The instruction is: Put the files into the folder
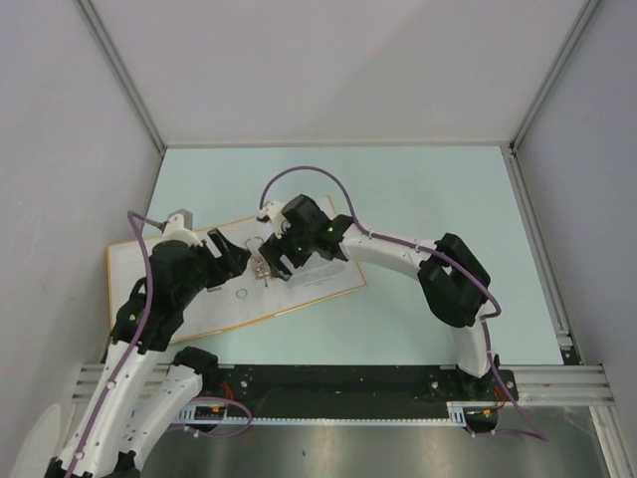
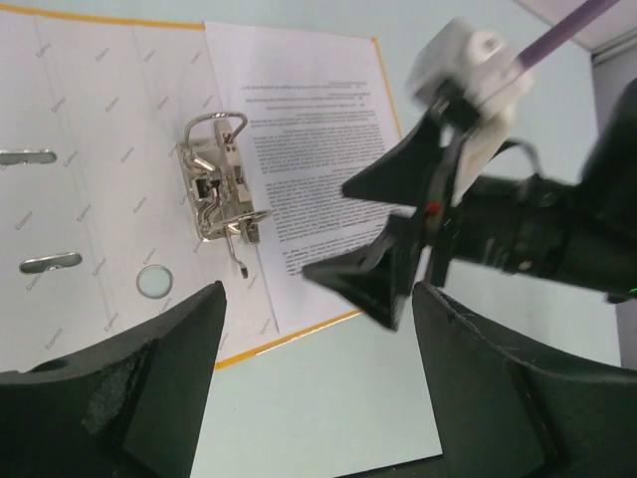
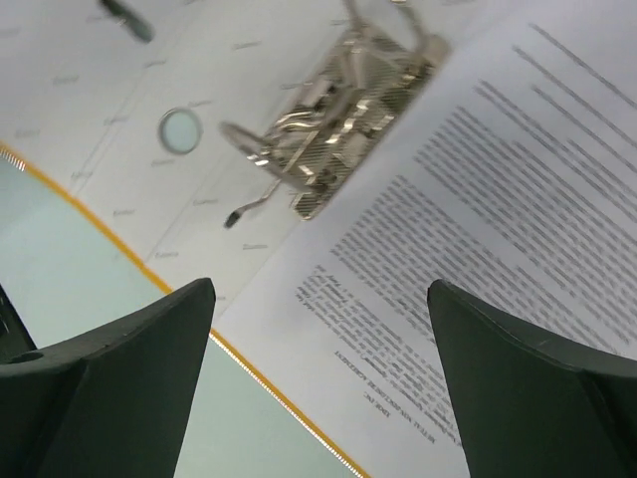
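Both arms crowd over the middle of the folder (image 1: 224, 304), which lies open and flat on the left part of the desk (image 1: 418, 199). The left gripper (image 1: 234, 256) has its jaws spread wide, with nothing between them. The right gripper (image 1: 280, 262) is the same, jaws splayed and empty, facing its partner across the ring mechanism (image 2: 221, 189). The files (image 2: 309, 149) lie on the folder's right-hand leaf, text up, inner edge running right along the mechanism.

Here's the worry: the two grippers are very near each other over that metal. A move toward the centre by either one could knock the jaws together. It could also hook an arch of the rings and drag the whole folder across the desk. And the sheets lie loose with nothing pinning them, so one brush from a jaw could skew them or slide them off the leaf. If the rings aren't through the holes, shutting the folder would only trap loose paper.

That's the part I can't settle. The rings look closed and the paper seems to sit beside them, not on them. But the sheets' inner edge is tucked against the metal in both wrist views. From above, the arms leave most of the mechanism in view but cover much of the files. How many sheets? Can't count them. The folder's left leaf runs out of the left wrist view.
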Controlling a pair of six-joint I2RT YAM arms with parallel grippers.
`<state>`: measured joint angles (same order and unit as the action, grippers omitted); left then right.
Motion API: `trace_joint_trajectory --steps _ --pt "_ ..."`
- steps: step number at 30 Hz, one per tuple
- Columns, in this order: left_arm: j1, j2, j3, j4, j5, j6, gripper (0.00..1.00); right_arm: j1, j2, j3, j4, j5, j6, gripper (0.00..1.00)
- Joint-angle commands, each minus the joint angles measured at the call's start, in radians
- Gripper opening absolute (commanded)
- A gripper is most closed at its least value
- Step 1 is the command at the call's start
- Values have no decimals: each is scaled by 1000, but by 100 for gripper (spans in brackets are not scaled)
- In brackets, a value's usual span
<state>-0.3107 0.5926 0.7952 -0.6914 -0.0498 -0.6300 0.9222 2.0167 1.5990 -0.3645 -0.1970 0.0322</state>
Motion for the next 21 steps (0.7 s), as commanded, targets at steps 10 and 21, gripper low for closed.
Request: trace_joint_trajectory --steps 10,21 --pt "9 -154 104 -79 -58 -22 80 75 106 4 237 -142 -554 82" --pt "10 -139 78 -65 -42 -22 80 95 169 33 325 -93 -615 43"
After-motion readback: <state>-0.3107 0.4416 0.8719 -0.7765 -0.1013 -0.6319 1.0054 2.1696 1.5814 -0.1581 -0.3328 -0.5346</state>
